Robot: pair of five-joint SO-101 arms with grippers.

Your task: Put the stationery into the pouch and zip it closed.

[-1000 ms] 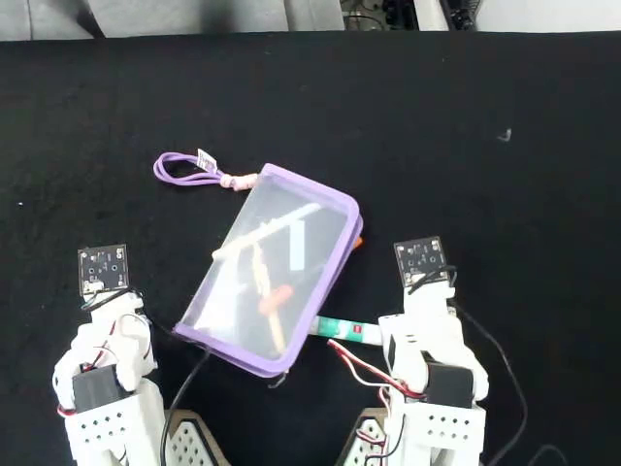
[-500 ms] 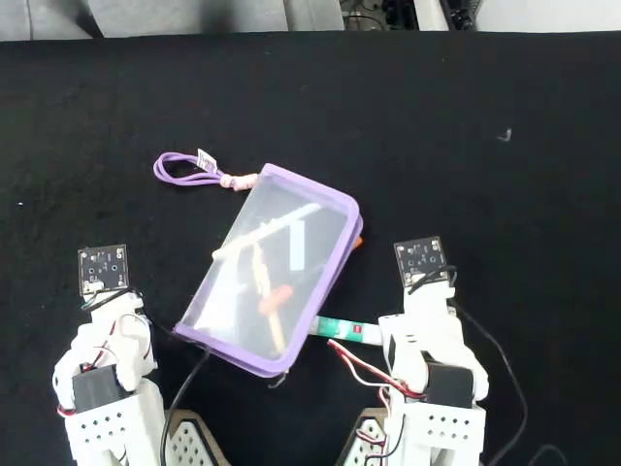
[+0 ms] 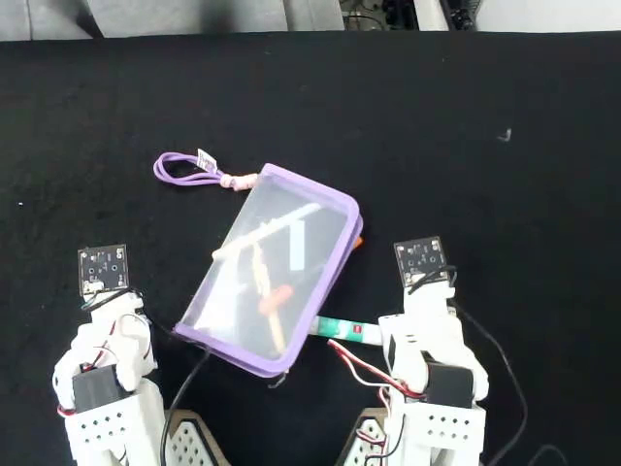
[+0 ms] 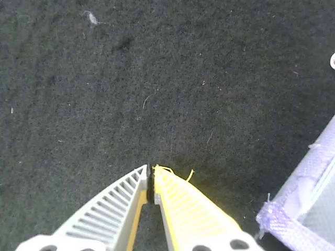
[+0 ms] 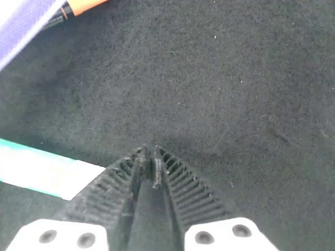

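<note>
The pouch (image 3: pixel 277 272) is found lying flat on the table (image 3: pixel 485 194) between the two arms, and several pieces of stationery can be made out through its clear face, so the filling is judged to be well advanced. It is not finished, though: an orange pen (image 5: pixel 86 5) is seen poking out from the pouch's purple edge, well beyond the tips of the right fingers (image 5: pixel 188 188), and a teal-and-white strip (image 5: pixel 42 170) is left lying on the cloth just beside those same fingers, apparently outside the pouch. With the pen sticking out, the zip is taken to be at least partly undone on that side, although the slider itself cannot be made out. The purple wrist loop (image 3: pixel 184 170) is stretched out at the far end, well apart from both arms. The right fingers are pressed together with nothing between them. The left fingers (image 4: pixel 183 209) are likewise closed and empty, held low over bare cloth, with a corner of the pouch just beside them. What is left, then, is the tucking-in of the pen and the strip, followed by the zipping. Against the earlier frames no difference is noted: arms, pouch and loose pieces are all found exactly where they were.
</note>
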